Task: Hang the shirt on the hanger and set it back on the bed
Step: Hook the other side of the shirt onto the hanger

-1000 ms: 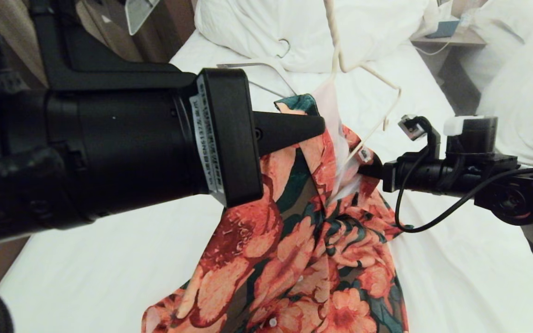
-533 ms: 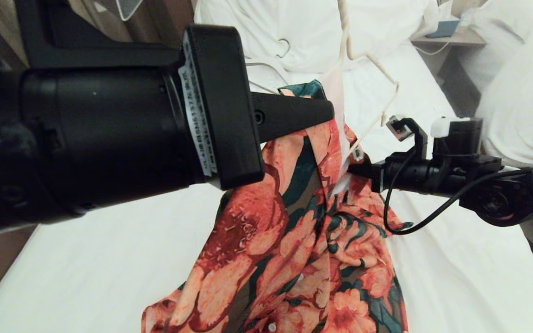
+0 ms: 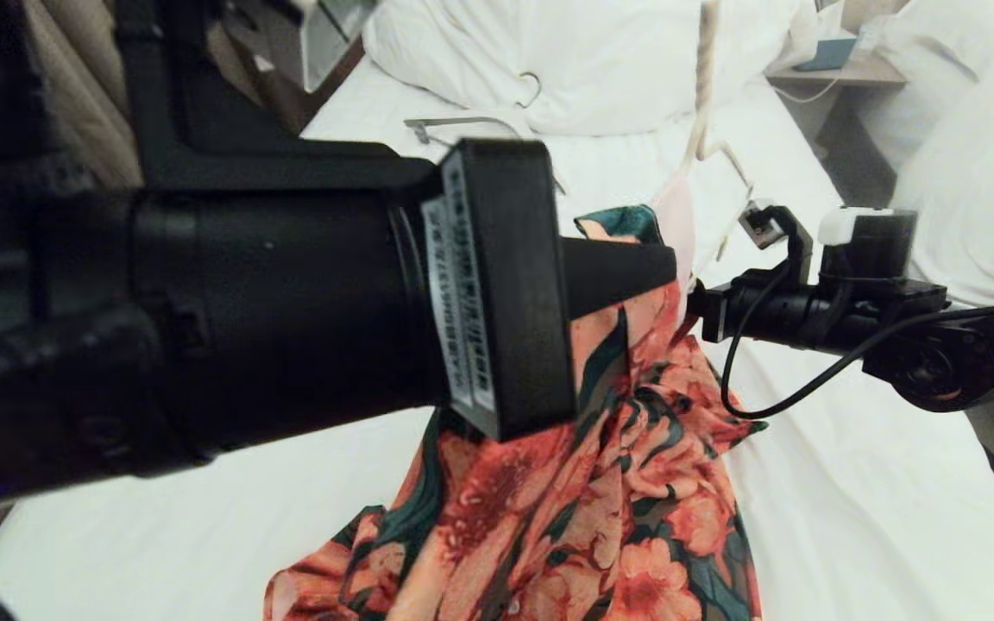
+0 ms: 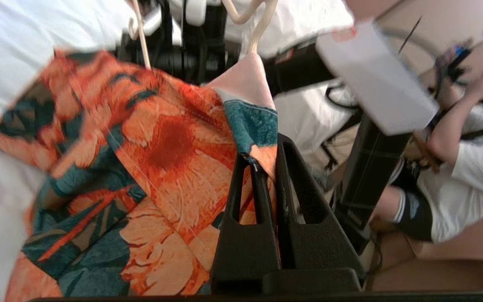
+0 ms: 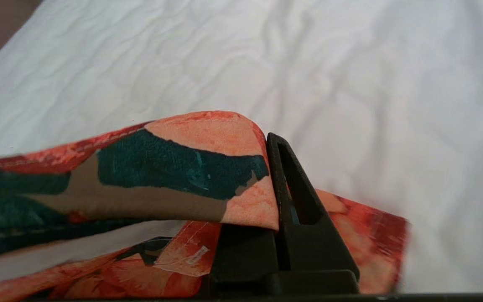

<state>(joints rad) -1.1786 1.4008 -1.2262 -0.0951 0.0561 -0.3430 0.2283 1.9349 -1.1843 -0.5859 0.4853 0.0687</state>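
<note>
The flowered shirt (image 3: pixel 618 500) hangs over the white bed (image 3: pixel 204 500), stretched between both grippers, its tail resting on the sheet. My left gripper (image 3: pixel 665 267) comes in from the left and is shut on the shirt's collar edge (image 4: pixel 254 126). My right gripper (image 3: pixel 694 302) reaches in from the right, close to the left one, and is shut on a fold of the shirt (image 5: pixel 174 167). The thin cream hanger (image 3: pixel 704 78) rises out of the shirt's neck (image 4: pixel 260 25), and its top runs out of the head view.
A thicker grey-white hanger (image 3: pixel 471 122) lies near the pillows (image 3: pixel 592 52) at the bed's head. A bedside table (image 3: pixel 842 69) and a neighbouring bed (image 3: pixel 980 172) stand at the right. A person (image 4: pixel 472 176) sits beyond the bed's side.
My left arm has swung right and slightly down with the collar, closing up on the right gripper. The hanger has swung right with it. The right gripper has hardly moved.
</note>
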